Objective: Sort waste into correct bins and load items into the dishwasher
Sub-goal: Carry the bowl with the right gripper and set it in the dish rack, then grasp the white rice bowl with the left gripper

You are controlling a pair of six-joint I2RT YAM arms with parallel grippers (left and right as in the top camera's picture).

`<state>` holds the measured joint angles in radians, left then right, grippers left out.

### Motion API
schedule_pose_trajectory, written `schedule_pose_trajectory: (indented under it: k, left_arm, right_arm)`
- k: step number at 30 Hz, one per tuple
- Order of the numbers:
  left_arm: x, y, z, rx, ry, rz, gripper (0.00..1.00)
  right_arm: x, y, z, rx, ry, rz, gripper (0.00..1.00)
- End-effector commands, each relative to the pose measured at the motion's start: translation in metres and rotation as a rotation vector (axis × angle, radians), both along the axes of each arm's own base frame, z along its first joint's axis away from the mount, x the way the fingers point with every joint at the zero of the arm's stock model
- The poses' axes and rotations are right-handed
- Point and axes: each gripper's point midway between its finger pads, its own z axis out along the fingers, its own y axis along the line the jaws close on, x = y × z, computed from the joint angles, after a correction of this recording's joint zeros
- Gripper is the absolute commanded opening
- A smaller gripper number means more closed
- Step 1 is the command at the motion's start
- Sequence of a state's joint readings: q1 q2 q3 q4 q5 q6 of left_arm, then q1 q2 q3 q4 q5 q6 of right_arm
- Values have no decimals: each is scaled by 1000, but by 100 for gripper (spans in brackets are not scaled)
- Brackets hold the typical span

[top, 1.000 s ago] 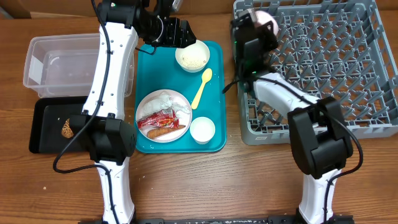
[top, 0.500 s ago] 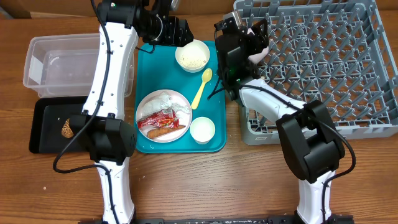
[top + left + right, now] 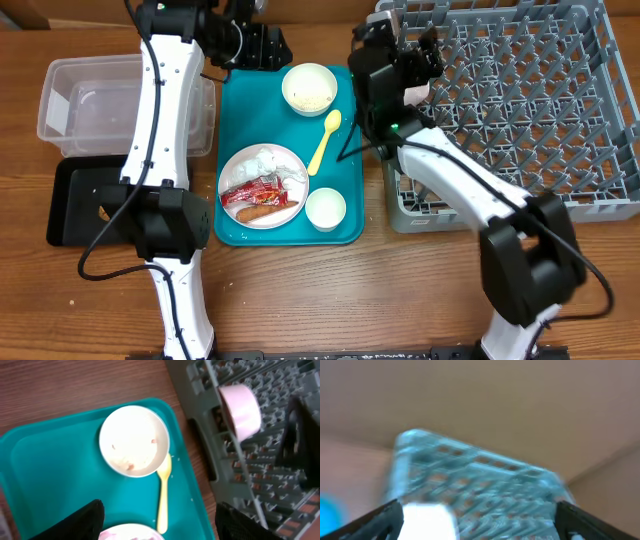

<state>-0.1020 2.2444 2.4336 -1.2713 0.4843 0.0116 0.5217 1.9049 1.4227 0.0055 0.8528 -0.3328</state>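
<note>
A cup [image 3: 240, 410] is set in the rack [image 3: 520, 110], and a lump [image 3: 105, 211] lies in the black tray [image 3: 70, 215]. Left on the teal tray [image 3: 240, 110] are the bowl [image 3: 309, 88], spoon [image 3: 324, 140], small bowl [image 3: 325, 208] and the plate [image 3: 232, 172] with napkin [image 3: 268, 160], wrapper [image 3: 255, 188] and sausage [image 3: 258, 213]. The left tool [image 3: 159, 506] and right tool [image 3: 477, 505] are spread apart, empty.

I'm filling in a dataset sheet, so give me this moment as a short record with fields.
left gripper: open, by teal tray's far end
right gripper: open, at grey rack's edge
pink cup: in rack
on tray: white bowl, yellow spoon, plate of waste, small cup
clear tub: looks empty
black tray: brown lump inside
</note>
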Motion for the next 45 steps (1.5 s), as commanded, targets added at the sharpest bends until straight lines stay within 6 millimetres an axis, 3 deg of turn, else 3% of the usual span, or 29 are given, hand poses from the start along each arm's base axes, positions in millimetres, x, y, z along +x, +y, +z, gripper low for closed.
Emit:
schedule_pose_trajectory:
  k: [1,5,8,14,17,19,22,27,30,33,37,39,42,45]
  left_arm:
    - [1,6,5,49,-46,-34,73]
    - [-2,11,5,62,-44,-49,71]
    - [-6,13,13,72,-55,-64,68]
    - [-22,22,63,131,-145,-79,65]
    - [-37,29,89,161,-182,-57,68]
    - [-50,35,102,184,-186,-38,71]
    - [-61,41,117,196,-190,32,75]
    - [-70,39,132,177,-212,54,76]
    - [-70,37,131,179,-208,51,76]
    - [-69,40,126,199,-192,63,75]
    - [-67,48,117,222,-151,121,76]
    - [-66,46,110,226,-129,113,76]
    - [-64,38,90,236,-70,88,74]
    - [-58,21,60,255,-18,25,70]
  right_arm:
    - [-26,69,18,272,45,269,100]
    - [-68,105,7,440,201,373,100]
    - [-92,116,2,566,293,382,100]
    - [-139,132,-3,703,511,484,96]
    - [-154,140,5,752,561,553,95]
    - [-174,150,22,824,631,644,93]
    - [-187,145,54,902,673,643,92]
    - [-163,118,105,907,539,586,91]
    - [-140,107,115,922,451,547,88]
    - [-118,108,103,943,440,518,85]
    - [-94,117,59,945,503,461,82]
    - [-89,117,47,953,521,430,81]
    - [-83,108,44,954,514,395,77]
    - [-79,86,54,970,472,344,77]
